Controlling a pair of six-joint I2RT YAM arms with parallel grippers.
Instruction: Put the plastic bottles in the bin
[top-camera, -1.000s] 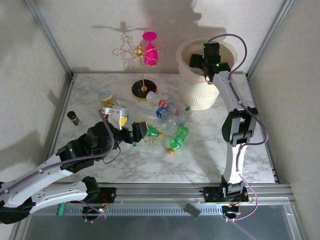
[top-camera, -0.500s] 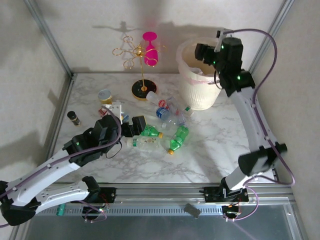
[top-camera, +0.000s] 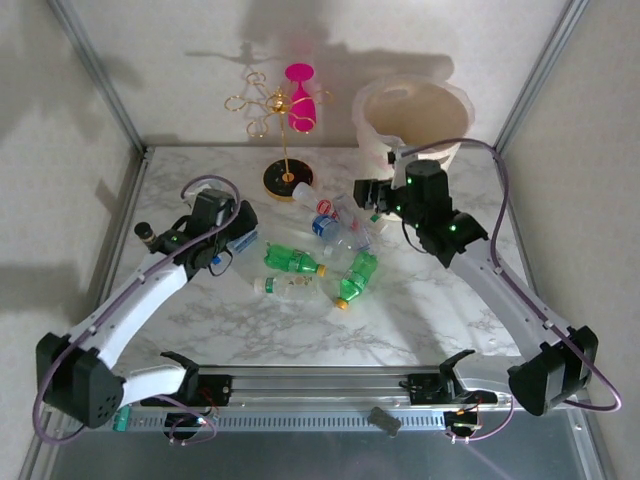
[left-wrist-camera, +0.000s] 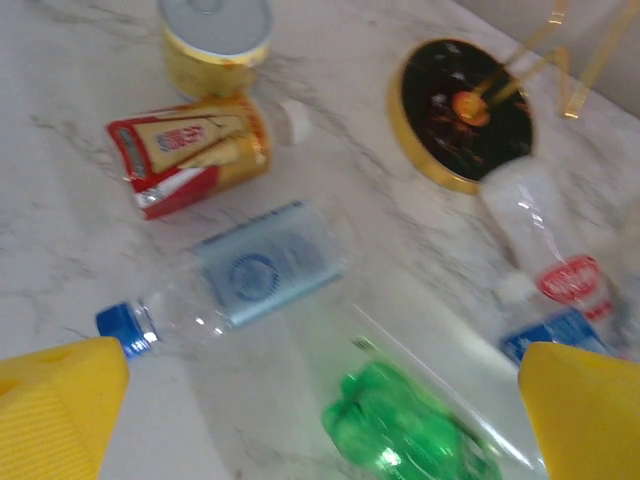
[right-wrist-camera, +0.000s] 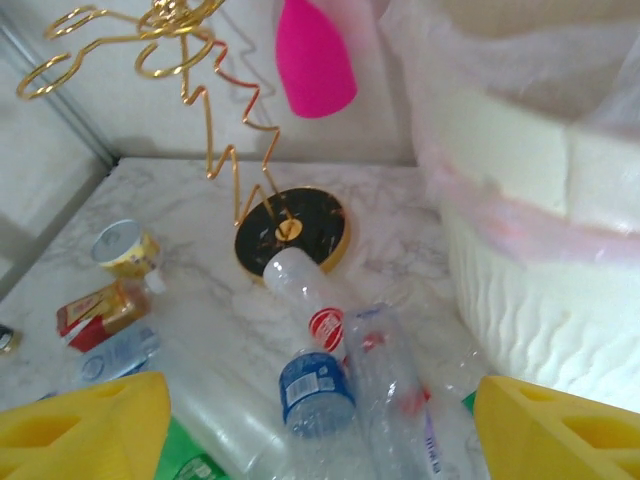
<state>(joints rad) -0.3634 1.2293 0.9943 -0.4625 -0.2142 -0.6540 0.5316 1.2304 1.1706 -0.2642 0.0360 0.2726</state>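
Observation:
Plastic bottles lie scattered mid-table: a green one, a second green one, a clear one, and a clear pile near the stand. My left gripper is open above a clear blue-labelled bottle and the green bottle, gripping nothing. A copper-brown bottle lies beyond. My right gripper is open over the pile: a red-labelled bottle, a blue-labelled one and a clear one. The cream bin stands at the back right.
A gold wire stand with a pink glass stands at the back centre. A small yellow tub and a dark vial sit at the left. Metal frame posts rise at the rear corners.
The right arm has swung from over the bin down to the bottle pile. The left gripper has drawn back from the green bottle toward the left rear.

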